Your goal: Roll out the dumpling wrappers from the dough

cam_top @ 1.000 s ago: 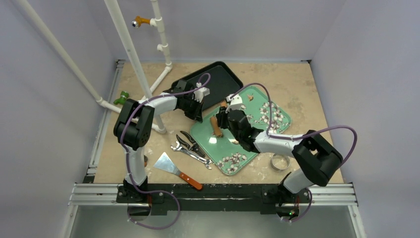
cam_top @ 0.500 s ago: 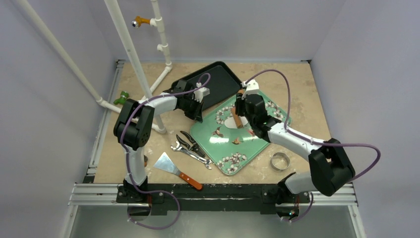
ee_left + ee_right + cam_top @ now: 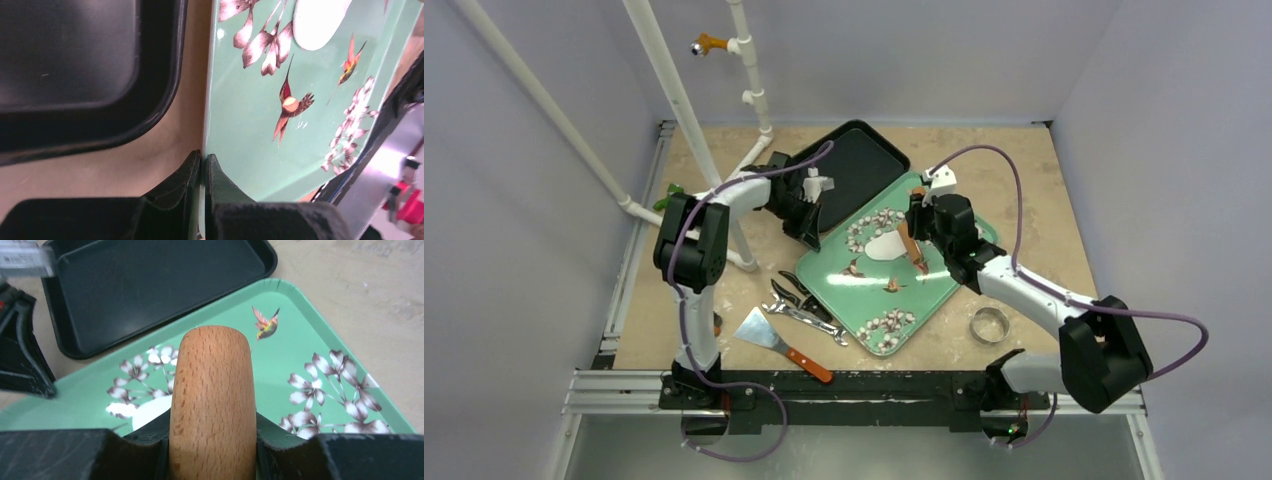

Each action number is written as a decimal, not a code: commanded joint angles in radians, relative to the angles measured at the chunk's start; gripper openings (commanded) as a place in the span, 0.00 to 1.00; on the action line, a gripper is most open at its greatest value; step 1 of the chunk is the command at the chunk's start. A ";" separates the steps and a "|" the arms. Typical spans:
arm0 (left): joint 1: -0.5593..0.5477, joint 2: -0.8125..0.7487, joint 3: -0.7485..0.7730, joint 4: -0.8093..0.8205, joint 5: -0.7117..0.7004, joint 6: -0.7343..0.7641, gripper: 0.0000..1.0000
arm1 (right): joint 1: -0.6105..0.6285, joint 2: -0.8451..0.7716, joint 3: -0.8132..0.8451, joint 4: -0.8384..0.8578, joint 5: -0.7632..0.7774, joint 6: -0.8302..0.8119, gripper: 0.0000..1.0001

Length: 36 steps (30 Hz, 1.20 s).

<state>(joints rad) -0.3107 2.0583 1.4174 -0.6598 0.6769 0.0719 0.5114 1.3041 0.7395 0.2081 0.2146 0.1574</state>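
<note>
Wrapper point(image 3: 882, 246), one only, lies flat on the green tray point(image 3: 924, 300), near its middle between the blossom prints. It is a white, roundish patch with a slightly uneven outline, already spread well past a lump. The left wrist view shows a smooth oval edge of it, but not how thin it is. The pin point(image 3: 212, 390) is clamped between the jaws of the right gripper point(image 3: 914, 235) and sits at the wrapper's right side, over the tray. Whether the wood is pressing on the dough or is just above it cannot be told. The left gripper point(image 3: 202, 170) is pinched tight on the tray's left rim, apparently to steady it. No other dough or finished wrapper shows on the tray, in the black tray point(image 3: 854, 165) just beyond it, or on the table. By these views the rolling looks well advanced for this one piece. What is left is probably a few evening passes, and perhaps trimming. The ring point(image 3: 989, 325) lies on the table to the right, well apart from the tray and apparently unused. A scraper point(image 3: 774, 340) and metal hand tools point(image 3: 809, 308) lie near the tray's left corner, the hand tools touching its edge.
</note>
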 commanded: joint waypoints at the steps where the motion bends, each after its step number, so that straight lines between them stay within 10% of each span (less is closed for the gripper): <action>1: 0.025 -0.007 0.174 -0.287 -0.126 0.213 0.00 | 0.009 -0.039 -0.046 0.101 -0.044 0.059 0.00; 23: -0.049 0.142 0.305 -0.327 -0.453 0.323 0.00 | 0.042 0.149 0.002 0.333 -0.114 0.046 0.00; 36: -0.053 0.105 0.260 -0.273 -0.467 0.342 0.00 | 0.082 0.213 -0.122 0.276 0.216 0.069 0.00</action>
<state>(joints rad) -0.3672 2.1658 1.7042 -0.9905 0.3302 0.3626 0.5797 1.5047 0.6746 0.5808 0.2558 0.2176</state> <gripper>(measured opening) 0.036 0.308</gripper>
